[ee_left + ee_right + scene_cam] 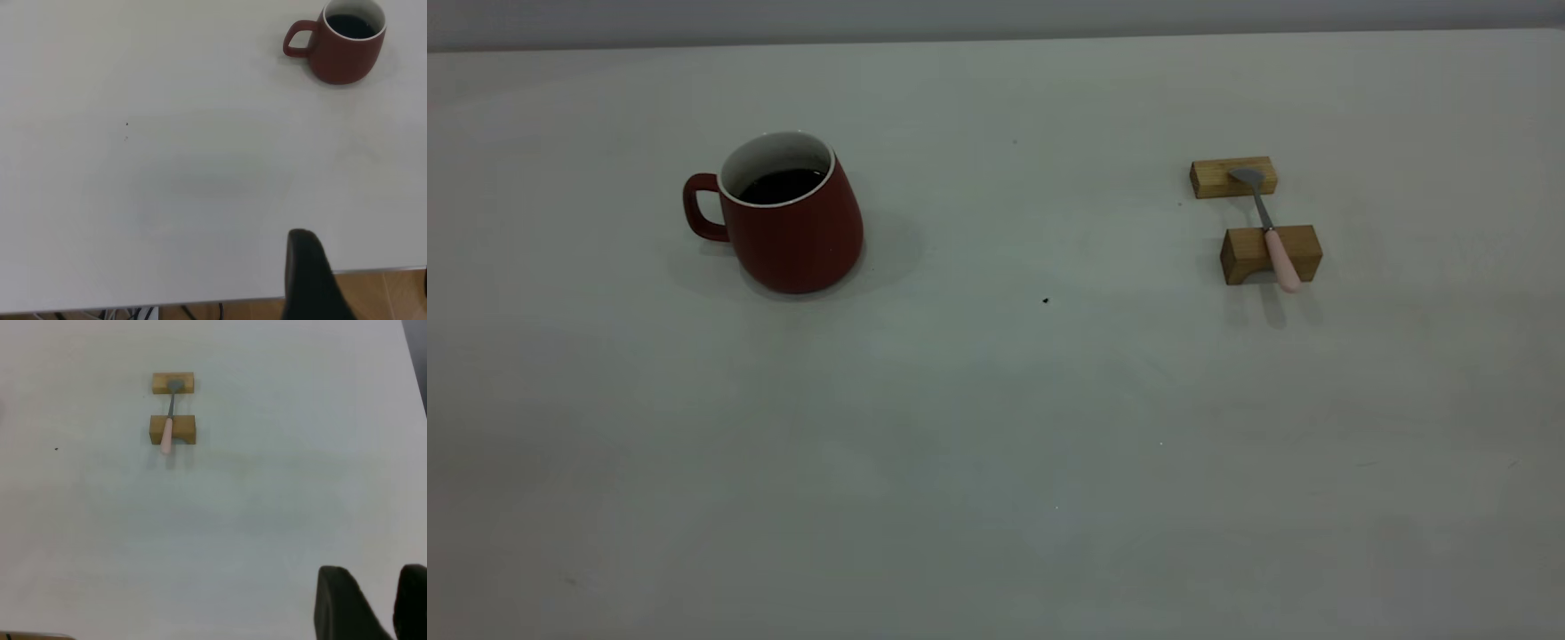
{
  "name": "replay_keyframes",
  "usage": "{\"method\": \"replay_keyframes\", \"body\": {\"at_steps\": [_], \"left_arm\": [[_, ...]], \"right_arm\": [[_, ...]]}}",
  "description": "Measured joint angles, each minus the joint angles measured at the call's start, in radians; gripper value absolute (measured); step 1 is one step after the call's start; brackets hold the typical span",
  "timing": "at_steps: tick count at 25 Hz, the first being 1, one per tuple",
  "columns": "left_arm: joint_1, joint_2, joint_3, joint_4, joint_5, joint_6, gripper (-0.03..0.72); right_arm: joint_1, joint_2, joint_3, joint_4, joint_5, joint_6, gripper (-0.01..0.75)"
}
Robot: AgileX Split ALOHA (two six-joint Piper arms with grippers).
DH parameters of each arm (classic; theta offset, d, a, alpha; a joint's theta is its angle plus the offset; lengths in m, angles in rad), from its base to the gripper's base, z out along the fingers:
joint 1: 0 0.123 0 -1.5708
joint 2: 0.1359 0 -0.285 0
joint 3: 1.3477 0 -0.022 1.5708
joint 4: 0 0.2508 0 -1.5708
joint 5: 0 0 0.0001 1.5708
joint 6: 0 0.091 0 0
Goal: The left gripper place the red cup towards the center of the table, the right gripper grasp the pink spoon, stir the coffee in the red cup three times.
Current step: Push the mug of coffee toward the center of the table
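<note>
The red cup stands upright on the left half of the table, its handle pointing to the left edge, with dark coffee inside. In the left wrist view the red cup is far from my left gripper, which hangs open and empty over the table's edge. The pink spoon lies across two wooden blocks on the right. From the right wrist, the pink spoon is well away from my right gripper, whose fingers stand slightly apart with nothing between them. Neither gripper appears in the exterior view.
Two tan wooden blocks carry the spoon: the far block under its bowl, the near block under its handle. A small dark speck marks the table's middle. Below the table's edge, brown floor shows in the left wrist view.
</note>
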Motion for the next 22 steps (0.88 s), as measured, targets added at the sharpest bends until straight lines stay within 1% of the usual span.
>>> {"method": "replay_keyframes", "body": {"at_steps": [7,11,13,15,18,22], "left_arm": [[0.0,0.036,-0.018,0.001,0.002,0.007,0.489],[0.0,0.224,-0.065,0.001,0.01,0.026,0.49],[0.0,0.358,-0.082,0.001,-0.012,0.025,0.49],[0.0,0.488,-0.1,0.001,-0.079,0.016,0.49],[0.0,0.7,-0.134,0.001,-0.209,-0.005,0.49],[0.002,0.977,-0.206,0.017,-0.333,-0.021,0.49]], "right_arm": [[0.0,0.0,0.0,0.0,0.0,0.0,0.237],[0.0,0.0,0.0,0.0,0.0,0.0,0.237],[0.0,0.0,0.0,0.0,0.0,0.0,0.237],[0.0,0.0,0.0,0.0,0.0,0.0,0.237],[0.0,0.0,0.0,0.0,0.0,0.0,0.237],[0.0,0.0,0.0,0.0,0.0,0.0,0.237]]}}
